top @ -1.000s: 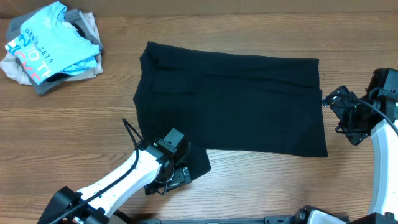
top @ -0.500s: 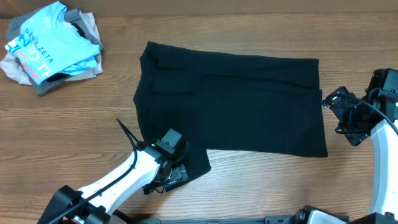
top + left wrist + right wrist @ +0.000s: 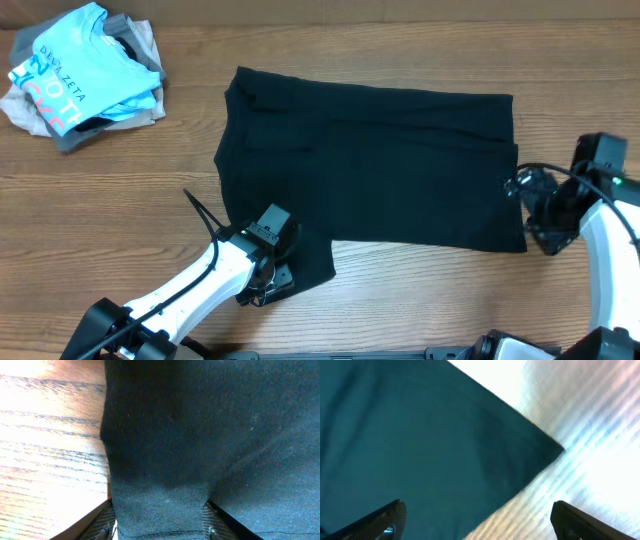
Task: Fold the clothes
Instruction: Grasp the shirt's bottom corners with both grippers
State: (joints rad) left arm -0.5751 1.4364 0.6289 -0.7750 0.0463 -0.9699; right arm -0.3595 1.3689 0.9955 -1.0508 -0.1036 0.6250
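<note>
The black garment lies spread flat across the middle of the wooden table. My left gripper is at its front left flap and is partly open, closing on that black fabric, which lies between both fingers in the left wrist view. My right gripper is open and empty, just above the garment's front right corner; the fingers straddle the cloth's edge and bare wood. The white neck label is not visible.
A pile of other clothes, with a light blue lettered tee on top of grey and beige garments, sits at the table's back left corner. Bare wooden tabletop lies left of the black garment.
My right gripper has moved left, from beside the garment's right edge to over its front right corner. My left gripper has partly closed at the flap, shifting slightly.
</note>
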